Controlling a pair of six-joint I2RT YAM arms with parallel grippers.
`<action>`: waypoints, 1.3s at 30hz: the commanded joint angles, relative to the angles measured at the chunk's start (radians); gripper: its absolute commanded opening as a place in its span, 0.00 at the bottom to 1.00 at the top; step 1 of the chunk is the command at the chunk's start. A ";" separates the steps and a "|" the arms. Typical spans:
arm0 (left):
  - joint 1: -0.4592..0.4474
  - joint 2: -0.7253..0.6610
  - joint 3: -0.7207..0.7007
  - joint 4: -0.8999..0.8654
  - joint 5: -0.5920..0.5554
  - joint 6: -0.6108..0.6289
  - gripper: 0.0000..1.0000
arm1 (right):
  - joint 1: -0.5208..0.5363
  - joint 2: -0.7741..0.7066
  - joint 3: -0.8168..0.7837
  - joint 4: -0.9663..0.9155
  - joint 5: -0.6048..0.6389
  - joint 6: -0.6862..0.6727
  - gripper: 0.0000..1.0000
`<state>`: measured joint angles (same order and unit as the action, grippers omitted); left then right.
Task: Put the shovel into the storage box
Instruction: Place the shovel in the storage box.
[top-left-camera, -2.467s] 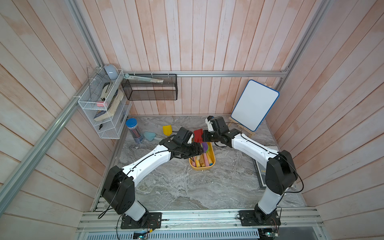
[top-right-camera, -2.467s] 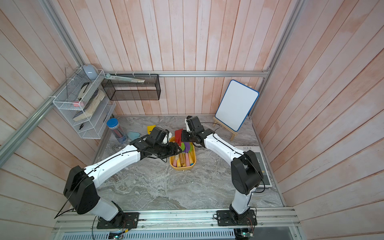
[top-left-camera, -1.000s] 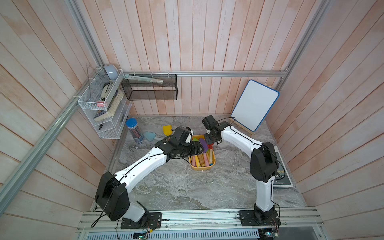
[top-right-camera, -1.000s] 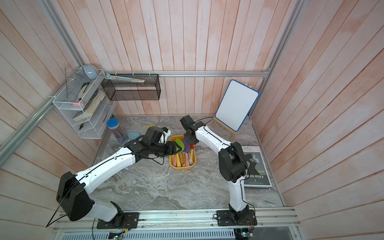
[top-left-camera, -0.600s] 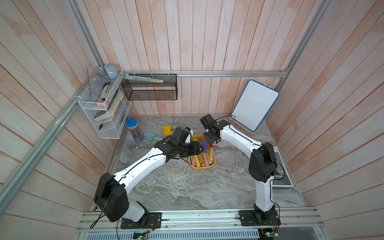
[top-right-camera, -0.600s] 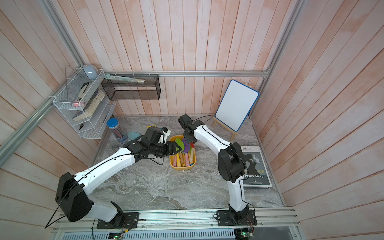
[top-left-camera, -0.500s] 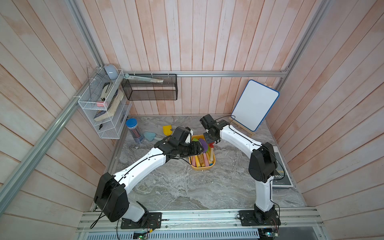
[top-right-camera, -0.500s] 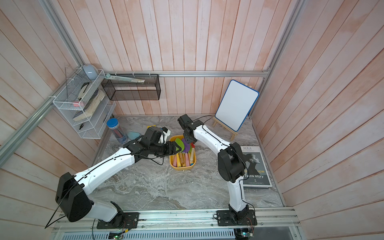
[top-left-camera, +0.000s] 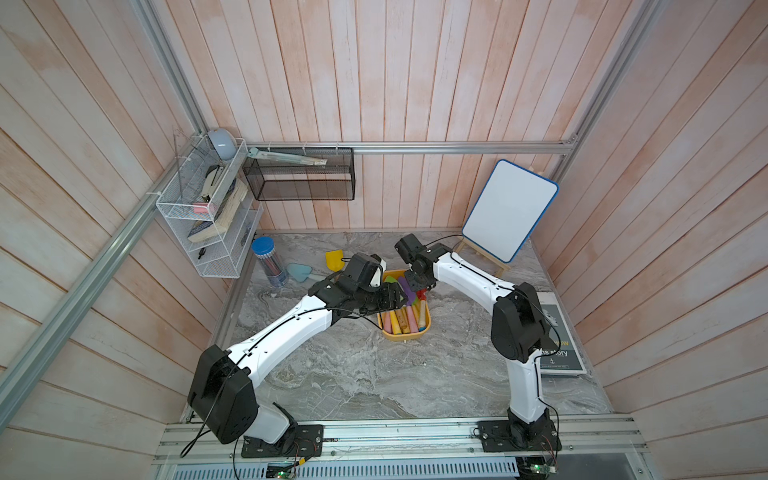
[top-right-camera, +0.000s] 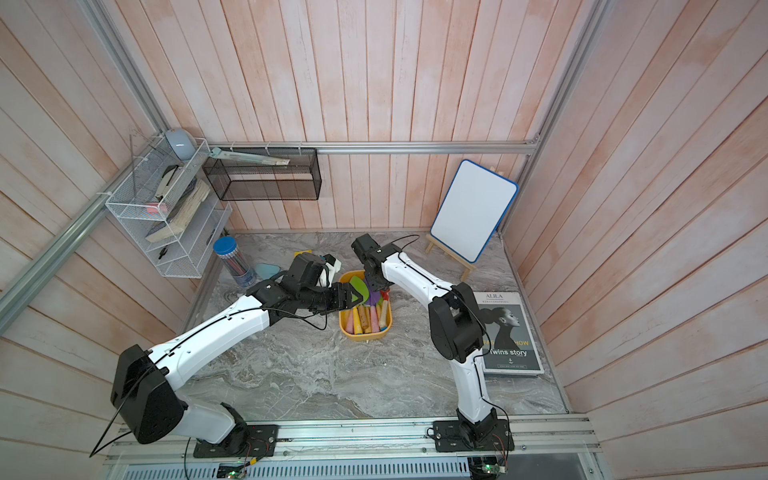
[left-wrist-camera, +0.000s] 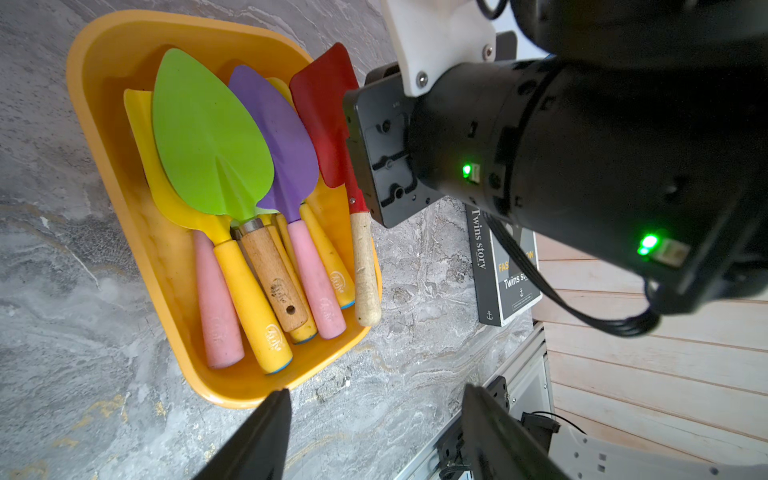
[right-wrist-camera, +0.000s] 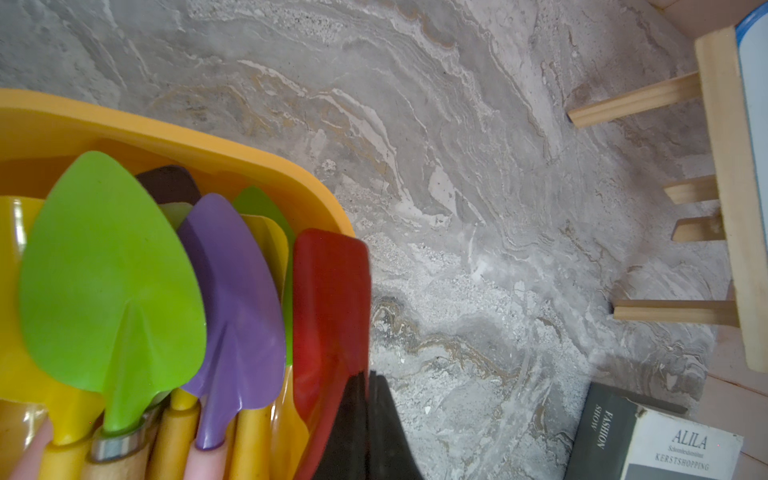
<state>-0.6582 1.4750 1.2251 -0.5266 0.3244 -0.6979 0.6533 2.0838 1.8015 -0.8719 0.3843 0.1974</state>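
Note:
The yellow-orange storage box (top-left-camera: 406, 336) (top-right-camera: 365, 337) (left-wrist-camera: 124, 232) holds several toy shovels, with a green blade (left-wrist-camera: 208, 137) and a purple blade (left-wrist-camera: 278, 137) on top. A red shovel (left-wrist-camera: 322, 104) (right-wrist-camera: 328, 299) with a wooden handle (left-wrist-camera: 365, 266) lies along the box's rim on the right arm's side. My right gripper (right-wrist-camera: 368, 384) (top-left-camera: 417, 286) is shut on the edge of the red blade. My left gripper (left-wrist-camera: 376, 392) (top-right-camera: 349, 299) is open and holds nothing; it hovers just off the box's other long side.
A whiteboard on a wooden easel (top-left-camera: 509, 210) stands at the back right, and a book (top-right-camera: 509, 332) lies by the right wall. A pencil jar (top-left-camera: 268, 262), a yellow scoop (top-left-camera: 334, 258) and a light blue scoop (top-left-camera: 299, 270) sit at the back left. A wire rack (top-left-camera: 208, 224) and a mesh basket (top-left-camera: 299, 178) hang on the walls.
The right gripper has brought the red shovel down from above the box's far end onto its rim. The left arm has barely moved and stays open.

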 joint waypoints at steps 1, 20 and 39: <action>0.003 -0.015 -0.019 0.007 -0.006 0.024 0.70 | 0.006 0.027 0.020 -0.012 0.018 0.019 0.00; 0.008 -0.011 -0.028 0.010 -0.001 0.027 0.70 | 0.011 0.016 -0.066 0.102 -0.110 0.010 0.00; 0.014 0.000 -0.032 0.013 0.008 0.029 0.70 | 0.009 0.021 -0.112 0.169 -0.174 0.008 0.00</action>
<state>-0.6506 1.4750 1.2079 -0.5262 0.3256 -0.6876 0.6567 2.0975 1.7100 -0.7242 0.2489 0.2005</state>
